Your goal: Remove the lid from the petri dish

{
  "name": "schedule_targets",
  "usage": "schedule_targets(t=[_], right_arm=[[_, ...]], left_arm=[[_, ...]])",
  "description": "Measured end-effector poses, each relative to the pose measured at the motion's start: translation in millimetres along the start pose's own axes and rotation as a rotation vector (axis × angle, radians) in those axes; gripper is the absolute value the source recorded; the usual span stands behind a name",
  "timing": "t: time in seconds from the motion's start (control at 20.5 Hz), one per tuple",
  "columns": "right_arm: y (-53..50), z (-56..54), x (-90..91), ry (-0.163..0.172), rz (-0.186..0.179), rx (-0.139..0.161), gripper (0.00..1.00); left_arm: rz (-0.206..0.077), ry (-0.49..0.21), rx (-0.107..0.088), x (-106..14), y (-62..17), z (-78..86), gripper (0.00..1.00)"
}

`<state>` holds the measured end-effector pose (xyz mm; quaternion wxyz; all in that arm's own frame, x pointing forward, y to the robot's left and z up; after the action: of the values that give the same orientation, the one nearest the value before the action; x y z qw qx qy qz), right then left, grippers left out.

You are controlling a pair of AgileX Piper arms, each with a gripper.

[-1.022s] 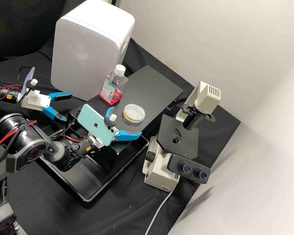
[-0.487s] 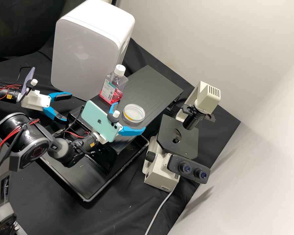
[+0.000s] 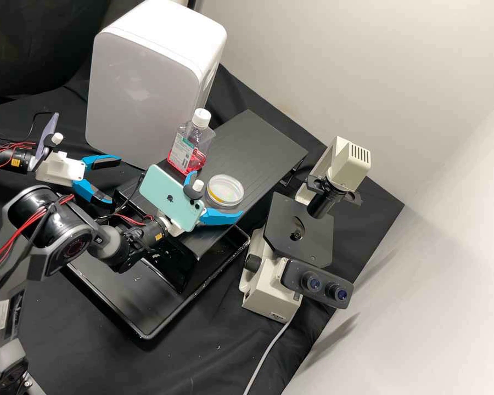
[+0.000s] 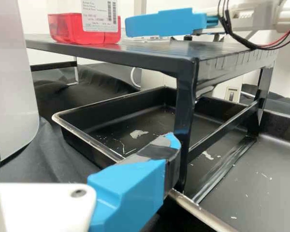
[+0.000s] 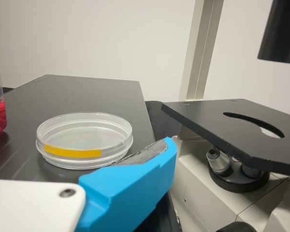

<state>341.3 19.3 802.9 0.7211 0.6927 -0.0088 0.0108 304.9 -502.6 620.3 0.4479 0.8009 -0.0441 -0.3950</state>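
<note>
"High view first: where is the dish [image 3: 225,190]?"

"On the black shelf [image 3: 258,145] that stands over the tray [image 3: 142,321], near the shelf's front edge. Its lid [image 5: 84,126] is still on. A flask [image 3: 189,145] of red liquid stands on the same shelf just behind it. A big white box [image 3: 148,77] sits farther back on the counter [image 3: 219,351]."

"And the right pincer [image 3: 218,196]?"

"Spread wide, with nothing in it. It is level with the dish, one blue finger on the flask side and the other along the shelf's front edge, so the near part of the dish lies between them. In the right wrist view its finger [image 5: 130,179] is just beside the dish's rim. I can't tell whether it touches."

"Anything on the dish itself?"

"A yellow strip on its side wall, facing that finger. Otherwise it is see-through."

"The left pincer [image 3: 114,180]?"

"Also spread apart and holding nothing. It is well apart from the dish, off the shelf's end, in front of the white box. The left wrist view puts it low, below the shelf top, near the tray's corner and a shelf leg."

"What's on the other side?"

"A microscope [image 3: 307,236] just beside the shelf, with its black stage near the dish."
</note>
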Motion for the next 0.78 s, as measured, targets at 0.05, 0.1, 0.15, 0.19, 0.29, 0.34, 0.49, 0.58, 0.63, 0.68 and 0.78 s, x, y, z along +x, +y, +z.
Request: schedule_targets(t=[0.05,0.1,0.15,0.19,0.29,0.34,0.49,0.58,0.63,0.68,0.78], right_arm=[[-0.5,-0.9,1.6,0.000,-0.005,-0.006,1.00],[-0.3,-1.2,2.5,-0.001,-0.005,-0.007,1.00],[-0.4,-1.7,3.7,-0.001,-0.007,-0.007,1.00],[0.0,-2.2,5.6,0.002,-0.004,-0.007,1.00],[-1.0,-1.4,8.1,0.001,-0.006,-0.021,1.00],[-0.5,-1.7,9.8,0.002,-0.002,-0.020,1.00],[-0.8,-0.7,14.3,-0.006,-0.007,-0.019,1.00],[1.2,0.4,16.8,-0.013,-0.006,-0.021,1.00],[1.7,0.1,17.9,-0.015,-0.006,-0.019,1.00],[2.7,-0.5,18.9,-0.015,-0.002,-0.017,1.00],[3.3,-1.2,22.2,-0.011,0.003,-0.018,1.00]], left_arm=[[0.000,0.000,0.000,0.0,0.0,0.0,1.00],[0.000,0.000,0.000,0.0,0.0,0.0,1.00],[0.000,0.000,0.000,0.0,0.0,0.0,1.00],[0.000,0.000,0.000,0.0,0.0,0.0,1.00],[0.000,0.000,0.000,0.0,0.0,0.0,1.00],[0.000,0.000,0.000,0.0,0.0,0.0,1.00],[0.000,0.000,0.000,0.0,0.0,0.0,1.00],[0.000,0.000,0.000,0.0,0.0,0.0,1.00],[0.000,0.000,0.000,0.0,0.0,0.0,1.00],[0.000,0.000,0.000,0.0,0.0,0.0,1.00],[0.000,0.000,0.000,0.0,0.0,0.0,1.00]])
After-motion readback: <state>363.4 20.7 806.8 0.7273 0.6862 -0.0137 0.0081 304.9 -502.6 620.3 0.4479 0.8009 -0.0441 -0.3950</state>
